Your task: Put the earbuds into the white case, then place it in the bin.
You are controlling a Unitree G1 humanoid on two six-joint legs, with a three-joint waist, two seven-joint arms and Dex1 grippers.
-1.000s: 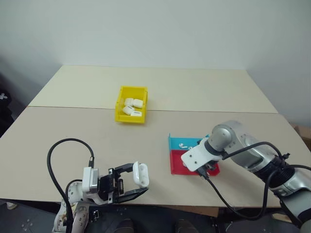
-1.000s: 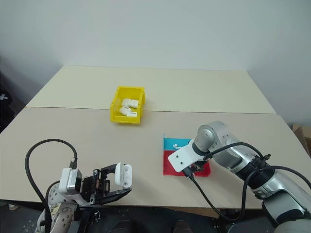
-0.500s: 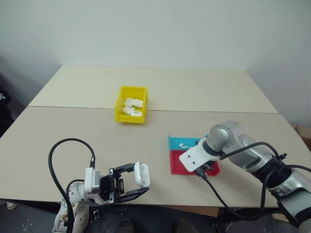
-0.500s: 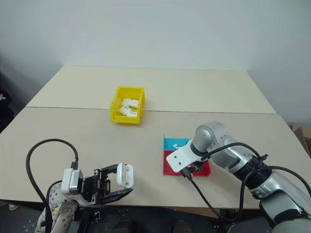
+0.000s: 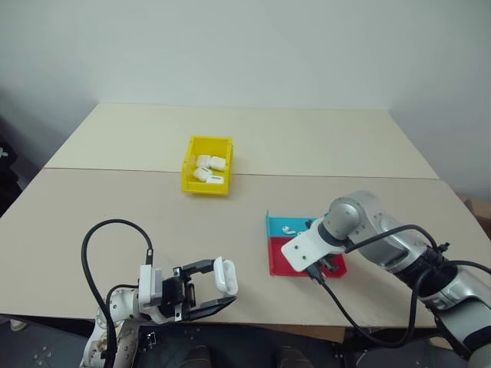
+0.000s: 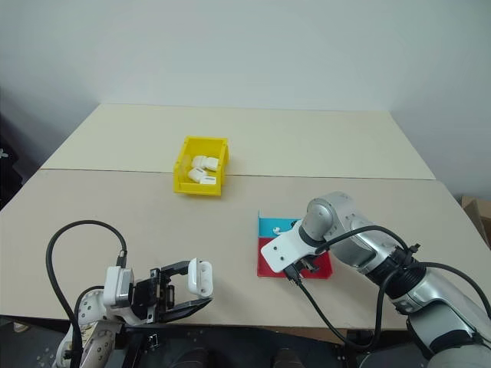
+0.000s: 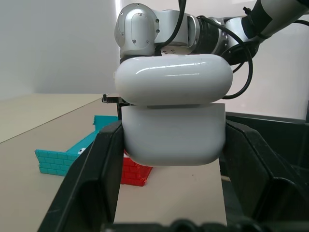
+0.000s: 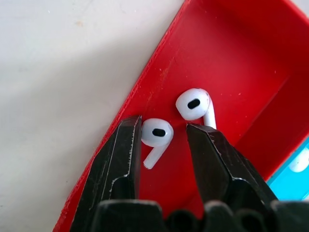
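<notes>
A small glossy white rounded case, lid ajar, is clamped between the left gripper's black fingers, well apart from the shallow red plastic tray. Inside that tray, one tiny white earbud is straddled by the right gripper's narrowly parted fingers; another earbud lies just beside.
</notes>
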